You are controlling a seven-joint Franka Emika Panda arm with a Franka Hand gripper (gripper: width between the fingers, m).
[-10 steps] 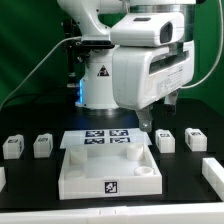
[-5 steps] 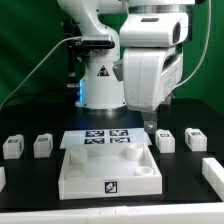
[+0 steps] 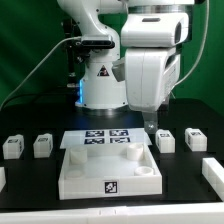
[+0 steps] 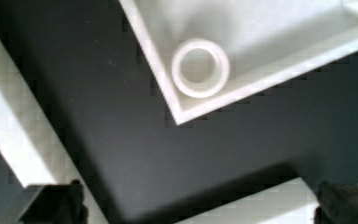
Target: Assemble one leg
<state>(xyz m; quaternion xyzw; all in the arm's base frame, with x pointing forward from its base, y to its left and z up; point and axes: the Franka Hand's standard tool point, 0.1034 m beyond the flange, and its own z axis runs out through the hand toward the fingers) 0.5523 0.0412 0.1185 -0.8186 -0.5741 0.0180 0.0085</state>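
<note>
Waiting at the exterior view's left, the far-left leg [image 3: 12, 146] and the second leg [image 3: 41, 145] stand well apart from the action on the black table [image 3: 30, 200]. Toward the middle, the marker board [image 3: 105, 137] lies flat just behind the white square tray part [image 3: 85, 186], whose corner with a round socket [image 4: 201, 68] fills the wrist view. Just right of that tray hangs the Panda's gripper [image 3: 150, 122], jaws spread wide with white frame bars and bare table showing below, between them. A second ago the hand sat twisted at nearly the same spot. It has since turned and squared up, and it has barely shifted over the last half second. Near it on the right stands the third leg [image 3: 165, 140], with the far-right leg [image 3: 195, 138] beyond. All four legs lie loose on the table, none gripped or fitted to the tray. The repositioning looks like a turn in place rather than an approach toward the third leg, the nearest one, so the pick-up appears not yet begun.
</note>
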